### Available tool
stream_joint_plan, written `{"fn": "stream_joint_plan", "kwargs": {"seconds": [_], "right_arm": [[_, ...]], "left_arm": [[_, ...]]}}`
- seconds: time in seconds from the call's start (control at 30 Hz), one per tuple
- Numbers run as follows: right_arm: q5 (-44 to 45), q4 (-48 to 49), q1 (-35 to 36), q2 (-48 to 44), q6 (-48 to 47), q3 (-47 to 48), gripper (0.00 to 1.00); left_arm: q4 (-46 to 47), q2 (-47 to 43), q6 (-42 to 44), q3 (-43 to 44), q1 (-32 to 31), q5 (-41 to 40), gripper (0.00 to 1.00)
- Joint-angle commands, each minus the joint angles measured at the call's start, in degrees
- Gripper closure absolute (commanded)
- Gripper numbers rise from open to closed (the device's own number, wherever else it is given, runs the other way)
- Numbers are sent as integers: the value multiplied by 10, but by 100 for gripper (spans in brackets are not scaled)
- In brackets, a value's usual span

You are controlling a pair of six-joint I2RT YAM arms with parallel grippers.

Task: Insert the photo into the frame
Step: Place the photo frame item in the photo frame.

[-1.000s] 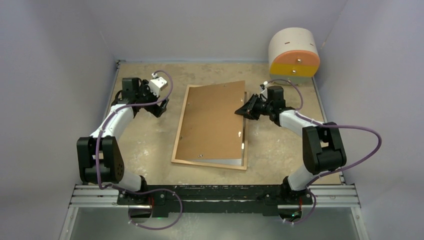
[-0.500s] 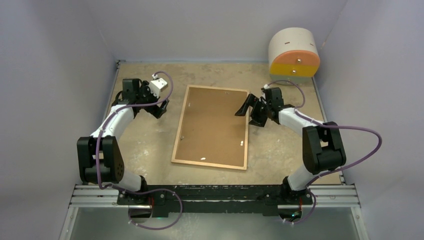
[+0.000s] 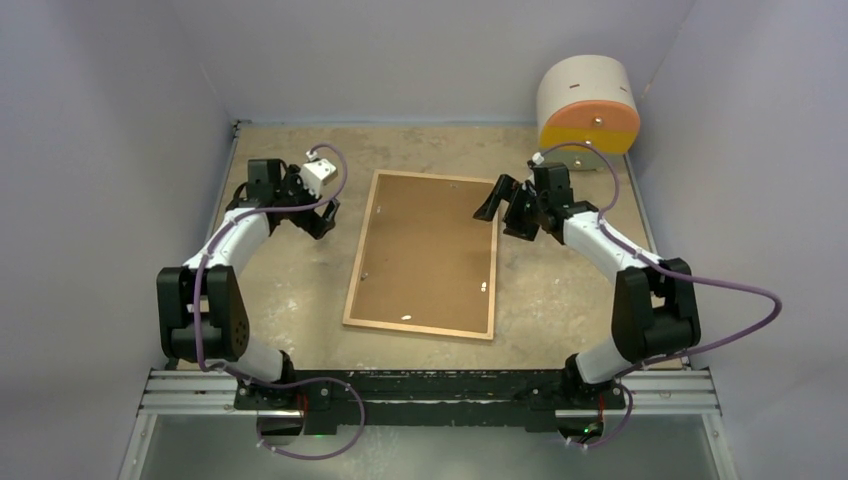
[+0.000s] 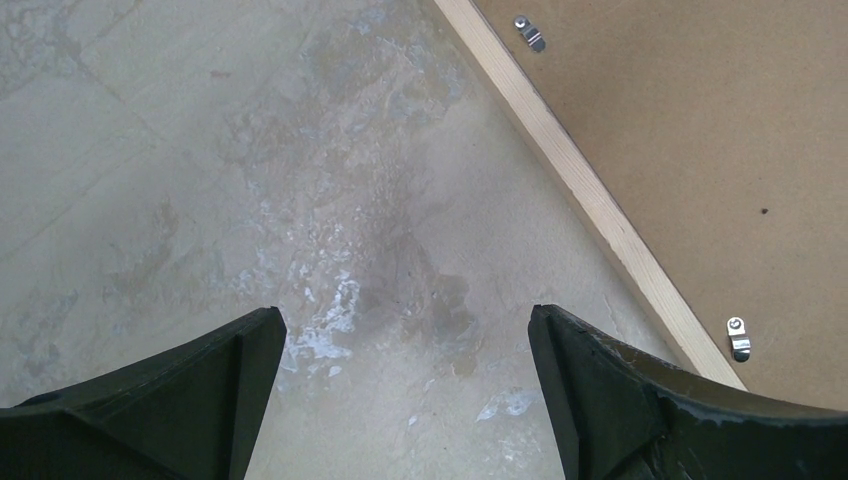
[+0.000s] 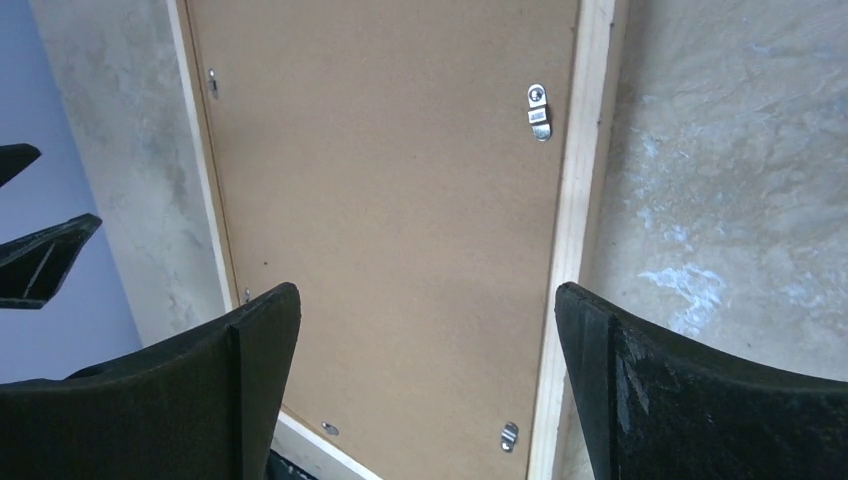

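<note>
Lilac walls point(image 3: 100, 150) box in a mottled beige table point(image 3: 290, 290). The frame point(image 3: 420, 329) lies face down at its middle. The brown panel point(image 3: 425, 250) sits flat inside the moulding, square to it on all 4 sides.

The photo shows in none of the 3 views. If it is in the frame, it is under the panel; I cannot tell. By my judgement the loading is done, provided the print is beneath. What is left is fastening the clips point(image 5: 538, 110). They lie along the moulding, not across it, so they look unfastened.

The left arm point(image 3: 235, 235) hangs near the frame's far left corner. Its jaws are spread wide over bare table and grip nothing. The right arm point(image 3: 600, 240) hangs over the far right corner. Its jaws are also spread wide, with only panel and moulding seen below the gap, and nothing is held.

Counts:
- 1 frame
- 1 panel
- 0 photos in view
- 2 arms
- 1 white, orange and yellow drum point(image 3: 588, 100) at the far right corner
- Clips: 2 show in the left wrist view. The right wrist view gives 2 clear ones on 1 long side, plus smaller glints on the other edges. The full number is too small to settle.
</note>
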Motion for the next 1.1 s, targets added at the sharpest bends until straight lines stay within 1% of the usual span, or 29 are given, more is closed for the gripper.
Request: {"fn": "stream_joint_plan", "kwargs": {"seconds": [0.0, 0.03, 0.13, 0.33, 0.5, 0.6, 0.73, 0.83, 0.93, 1.07], "right_arm": [[-2, 28, 5, 25, -5, 10, 1], [15, 29, 7, 28, -4, 9, 4], [35, 24, 8, 49, -7, 14, 15], [29, 38, 9, 76, 3, 16, 22], [21, 41, 8, 94, 8, 13, 26], [6, 52, 9, 101, 13, 4, 30], [-5, 61, 11, 103, 18, -10, 35], [17, 34, 11, 79, 12, -16, 36], [61, 3, 10, 36, 12, -16, 36], [69, 4, 10, -9, 7, -26, 36]], "left_arm": [[2, 3, -9, -9, -2, 38, 0], [4, 3, -10, -14, -2, 42, 0], [16, 14, -11, -27, -3, 52, 0], [30, 66, -15, -26, -12, 67, 5], [48, 98, -12, -32, -14, 51, 8], [55, 117, -12, -36, -14, 49, 10], [69, 133, -13, -42, -36, 45, 11], [77, 140, -17, -43, -44, 42, 12], [81, 144, -19, -43, -48, 39, 13], [82, 149, -17, -49, -50, 36, 15]]}}
